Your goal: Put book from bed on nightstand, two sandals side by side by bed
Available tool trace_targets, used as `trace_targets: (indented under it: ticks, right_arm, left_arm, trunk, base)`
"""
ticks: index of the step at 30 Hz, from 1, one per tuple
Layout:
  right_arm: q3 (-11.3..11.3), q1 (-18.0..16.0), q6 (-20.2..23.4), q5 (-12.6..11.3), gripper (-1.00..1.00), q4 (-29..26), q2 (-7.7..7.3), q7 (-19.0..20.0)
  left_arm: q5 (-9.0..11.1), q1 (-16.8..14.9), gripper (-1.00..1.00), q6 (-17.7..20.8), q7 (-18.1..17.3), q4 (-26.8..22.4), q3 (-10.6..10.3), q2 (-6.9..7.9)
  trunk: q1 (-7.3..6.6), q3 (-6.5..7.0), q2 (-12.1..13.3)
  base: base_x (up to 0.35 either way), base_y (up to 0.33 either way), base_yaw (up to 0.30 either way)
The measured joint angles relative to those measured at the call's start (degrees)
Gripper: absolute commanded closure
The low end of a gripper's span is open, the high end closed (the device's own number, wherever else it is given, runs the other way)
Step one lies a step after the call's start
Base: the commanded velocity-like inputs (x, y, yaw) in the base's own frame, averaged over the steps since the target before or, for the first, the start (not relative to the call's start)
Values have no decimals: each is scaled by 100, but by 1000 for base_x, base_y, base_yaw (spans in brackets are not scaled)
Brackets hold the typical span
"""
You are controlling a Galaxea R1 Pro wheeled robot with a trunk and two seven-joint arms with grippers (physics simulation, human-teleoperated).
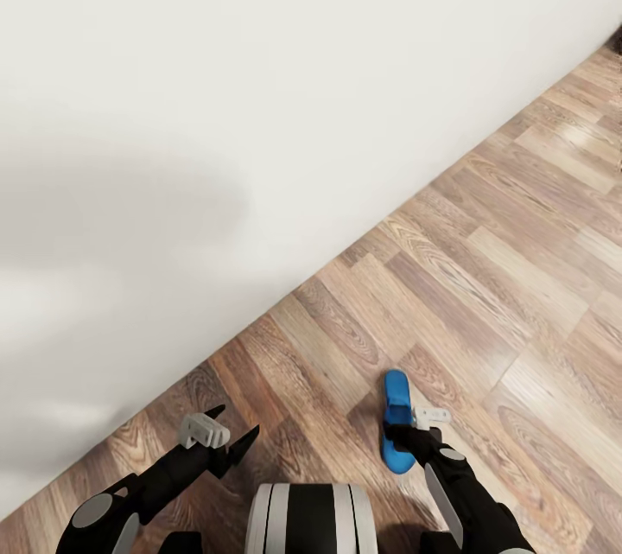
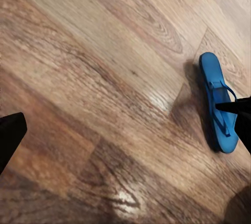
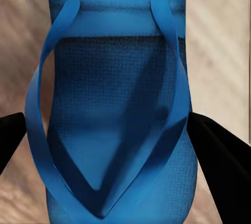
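One bright blue sandal is held low over the wood-plank floor, throwing a shadow to one side. My right gripper is shut on the sandal across its width. In the right wrist view the sandal and its V strap lie between the two black fingers. My left gripper hangs open and holds nothing, to the left of the sandal. The left wrist view has the sandal over the planks. The book, the bed and the nightstand are out of view.
A plain white wall runs diagonally close ahead and to the left, meeting the floor along a slanted line. Open plank floor stretches to the right and far right. My trunk is at the bottom centre.
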Motion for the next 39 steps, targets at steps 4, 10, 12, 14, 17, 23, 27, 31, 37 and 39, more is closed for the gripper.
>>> trace_targets:
  ticks: [4, 10, 12, 14, 17, 23, 27, 31, 37, 39]
  right_arm:
    - [-1, 0, 0, 0, 100, 0, 0, 0]
    - [-3, -1, 0, 0, 100, 0, 0, 3]
    - [-4, 0, 6, 0, 100, -16, -5, 12]
    - [-4, 2, 8, -1, 100, -30, -16, 28]
    - [-15, 0, 15, -10, 100, -126, -37, 53]
    - [-51, 3, 112, -8, 100, -976, -231, 63]
    - [-38, 3, 121, -29, 100, -1057, -651, 67]
    - [-24, 9, 122, -76, 100, -1049, -1125, 236]
    - [-59, 21, 122, -161, 100, -1013, -1629, 1605]
    - [-70, 22, 188, -315, 100, -969, -1674, 2007]
  left_arm:
    - [0, -2, -100, 0, 0, 0, 0, 0]
    - [4, -2, -100, 6, 0, 4, 0, 0]
    - [6, -1, -100, 8, 0, 4, -3, -4]
    - [7, -2, -100, 13, -9, 2, -6, -16]
    - [7, -1, -100, 16, -16, 2, -10, -30]
    - [7, -2, -100, 18, -20, 11, -17, -37]
    - [7, -1, -100, 17, -18, 28, -17, -70]
    - [1, -1, -100, 11, -18, 34, -17, -114]
    - [5, -2, -100, 8, -18, 46, -24, -122]
    - [6, -2, -100, 8, -18, 48, -25, -123]
  trunk:
    - [-10, 89, 5]
    - [-26, 222, 13]
    - [-31, 266, 16]
    - [-36, 310, 19]
    - [-44, 377, 23]
    - [-59, 510, 31]
    - [-70, 599, 36]
    - [-80, 687, 42]
    - [-95, 820, 50]
    - [-100, 865, 52]
  base:
    - [0, 0, 0]
    - [0, 0, 0]
    - [0, 0, 0]
    - [0, 0, 0]
    - [0, 0, 0]
    - [0, 0, 0]
    - [0, 0, 0]
    - [0, 0, 0]
    - [0, 0, 0]
    - [0, 0, 0]
